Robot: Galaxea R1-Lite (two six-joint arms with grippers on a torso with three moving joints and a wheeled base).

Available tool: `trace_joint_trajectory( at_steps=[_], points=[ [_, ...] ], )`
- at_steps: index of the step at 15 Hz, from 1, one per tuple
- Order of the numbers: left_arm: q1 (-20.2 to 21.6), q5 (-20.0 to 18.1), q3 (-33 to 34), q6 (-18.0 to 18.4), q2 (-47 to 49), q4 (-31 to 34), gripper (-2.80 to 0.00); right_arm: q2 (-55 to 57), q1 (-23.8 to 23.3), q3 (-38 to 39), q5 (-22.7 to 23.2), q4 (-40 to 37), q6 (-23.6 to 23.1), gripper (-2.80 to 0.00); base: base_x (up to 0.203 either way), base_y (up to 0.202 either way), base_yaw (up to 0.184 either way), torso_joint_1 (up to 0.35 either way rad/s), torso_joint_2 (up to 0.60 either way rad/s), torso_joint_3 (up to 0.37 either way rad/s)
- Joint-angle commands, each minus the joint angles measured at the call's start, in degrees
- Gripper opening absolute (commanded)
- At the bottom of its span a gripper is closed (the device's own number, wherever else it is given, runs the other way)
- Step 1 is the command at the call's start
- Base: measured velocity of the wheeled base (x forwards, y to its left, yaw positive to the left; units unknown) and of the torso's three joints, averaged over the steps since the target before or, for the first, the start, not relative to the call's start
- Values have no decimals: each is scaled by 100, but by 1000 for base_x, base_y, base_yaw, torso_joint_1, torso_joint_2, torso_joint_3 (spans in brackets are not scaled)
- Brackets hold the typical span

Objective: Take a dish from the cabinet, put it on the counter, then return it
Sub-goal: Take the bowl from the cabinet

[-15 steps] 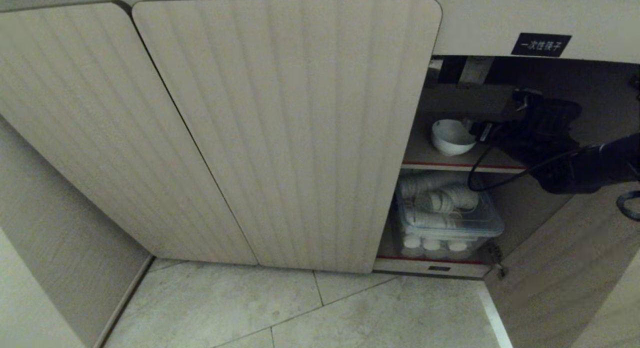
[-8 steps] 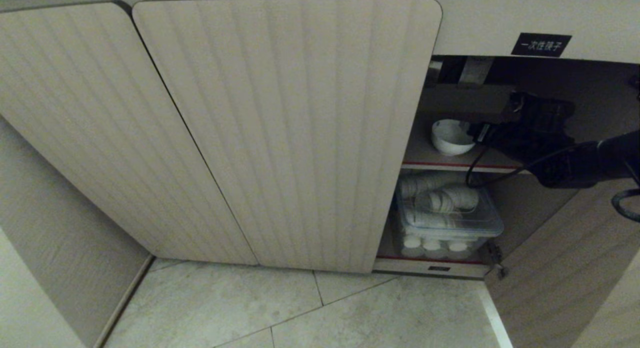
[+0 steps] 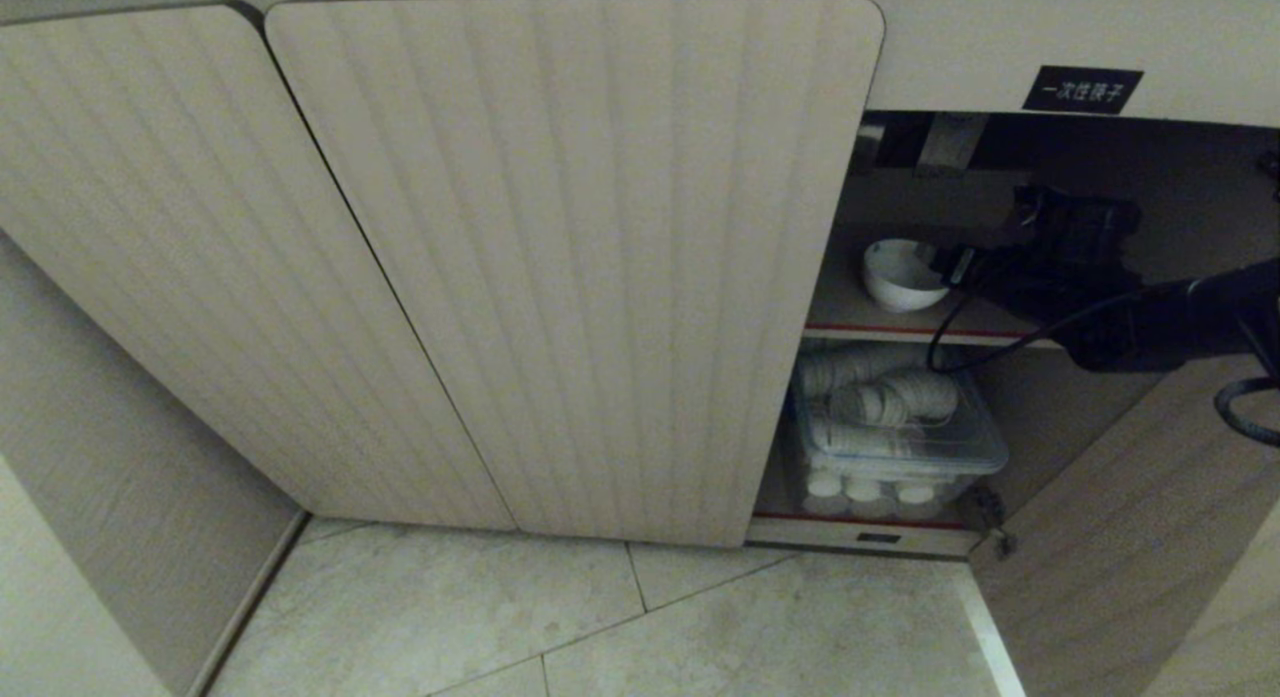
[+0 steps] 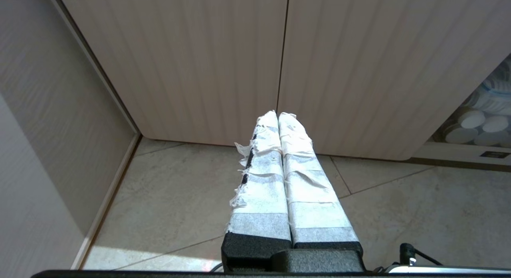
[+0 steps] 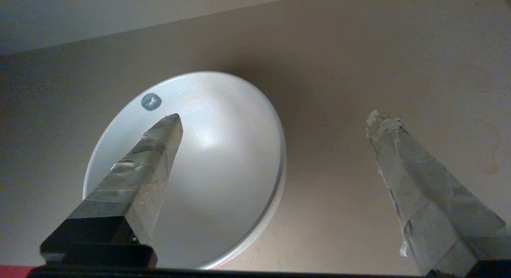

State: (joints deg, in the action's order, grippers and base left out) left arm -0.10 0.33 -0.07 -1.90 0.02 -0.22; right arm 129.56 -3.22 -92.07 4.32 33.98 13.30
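The dish (image 3: pixel 903 275), a small white bowl, stands upright on the upper shelf (image 3: pixel 850 312) of the open right compartment of the cabinet (image 3: pixel 600 277). My right gripper (image 3: pixel 940 260) reaches into that compartment from the right, at the bowl's right side. In the right wrist view the gripper (image 5: pixel 275 120) is open: one taped finger (image 5: pixel 155 150) hangs over the inside of the bowl (image 5: pixel 215 158), the other finger (image 5: pixel 403 166) is outside it, and the rim lies between them. My left gripper (image 4: pixel 278 114) is shut and empty, above the floor before the closed doors. The counter is out of view.
A clear plastic box (image 3: pixel 890 432) of white lids and cups fills the lower shelf. The compartment's door (image 3: pixel 1130 537) stands swung open on the right. A black label (image 3: pixel 1082 89) sits above the opening. Pale floor tiles (image 3: pixel 640 627) lie in front.
My right arm has stayed almost still inside the cabinet. The bowl has stayed in place on the shelf.
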Motion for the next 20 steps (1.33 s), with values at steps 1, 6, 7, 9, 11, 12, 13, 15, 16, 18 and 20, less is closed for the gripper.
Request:
trace_joint_trajectory(
  at_steps=[1, 6, 7, 9, 11, 12, 13, 15, 16, 18, 20],
  points=[
    [1, 2, 7, -3, -2, -4, -280, 74, 5, -85, 3, 6, 6, 0, 0, 0, 0, 0, 0, 0],
    [1, 2, -1, -3, -2, -4, -280, 201, 5, -364, -2, -471, -20, 0, 0, 0, 0, 0, 0, 0],
    [1, 2, -1, -3, -2, -4, -280, 229, 5, -392, -2, -532, -37, 0, 0, 0, 0, 0, 0, 0],
    [1, 2, 7, -3, -2, -4, -280, 280, 5, -478, -2, -559, -47, 0, 0, 0, 0, 0, 0, 0],
    [1, 2, 4, -3, -2, -4, -280, 326, 5, -618, -2, -732, -54, 0, 0, 0, 0, 0, 0, 0],
    [1, 2, -1, -3, -2, -4, -280, 344, 5, -678, -2, -832, -55, 0, 0, 0, 0, 0, 0, 0],
    [1, 2, 7, -3, -2, -4, -280, 369, 5, -734, -2, -903, -56, 0, 0, 0, 0, 0, 0, 0],
    [1, 2, 7, -3, -2, -4, -280, 412, 14, -856, 7, -1027, -56, 0, 0, 0, 0, 0, 0, 0],
    [1, 2, 5, -3, -2, -4, -280, 437, 22, -939, 7, -1154, -56, 0, 0, 0, 0, 0, 0, 0],
    [1, 2, -1, -3, -2, -4, -280, 438, 23, -1092, 19, -1377, -54, 0, 0, 0, 0, 0, 0, 0],
    [1, 2, 2, -3, -2, -4, -280, 438, 70, -1228, 25, -1573, -51, 0, 0, 0, 0, 0, 0, 0]
  ],
)
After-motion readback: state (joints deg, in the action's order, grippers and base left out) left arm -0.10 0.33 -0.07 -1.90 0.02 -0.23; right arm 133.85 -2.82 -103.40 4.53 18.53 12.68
